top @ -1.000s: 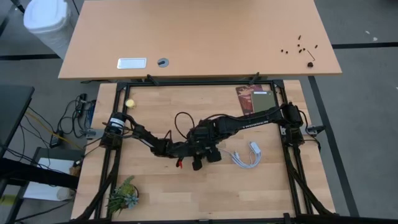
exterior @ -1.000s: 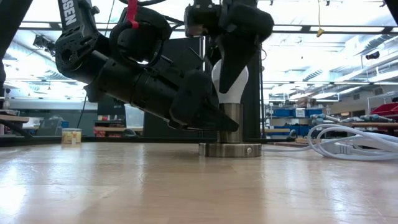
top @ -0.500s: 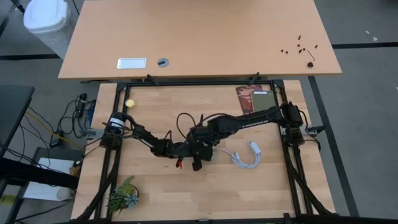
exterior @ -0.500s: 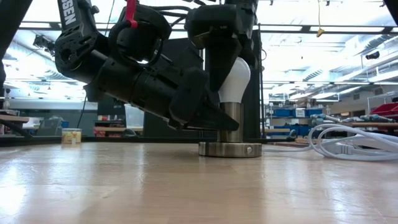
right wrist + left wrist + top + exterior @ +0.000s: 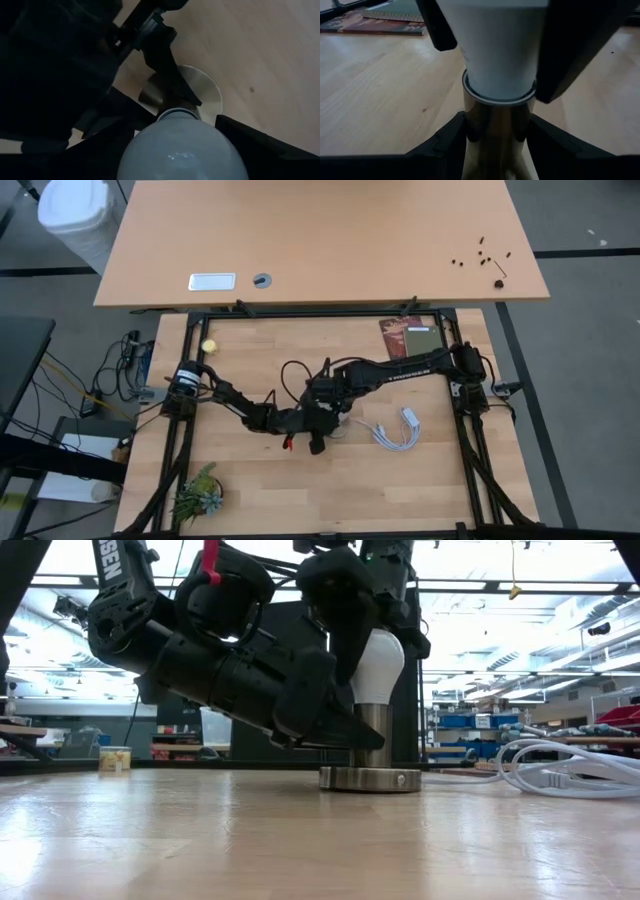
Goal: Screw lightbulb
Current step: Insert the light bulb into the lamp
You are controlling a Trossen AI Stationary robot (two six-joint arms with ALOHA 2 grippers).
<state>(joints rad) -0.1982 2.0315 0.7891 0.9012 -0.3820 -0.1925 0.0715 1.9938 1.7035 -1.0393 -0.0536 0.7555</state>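
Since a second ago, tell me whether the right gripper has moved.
Yes. In the low view, the right gripper has turned around the lightbulb, shifting left relative to the fixed socket base.

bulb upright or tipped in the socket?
Upright: the lightbulb stands straight atop the metal socket post, white neck seated at its rim in the left wrist view.

A white plug with its coiled white cord (image 5: 397, 430) is lying on the light wooden tabletop (image 5: 260, 500), and a small green plant (image 5: 196, 493) is sitting near the front left corner. A dark reddish booklet (image 5: 408, 338) is resting at the far right edge, while a small yellow object (image 5: 209, 346) is sitting near the far left edge. Beyond the table, a larger tan desk (image 5: 320, 235) is carrying a white rectangular plate (image 5: 212, 281), and a white bin (image 5: 72, 215) is standing beside it.
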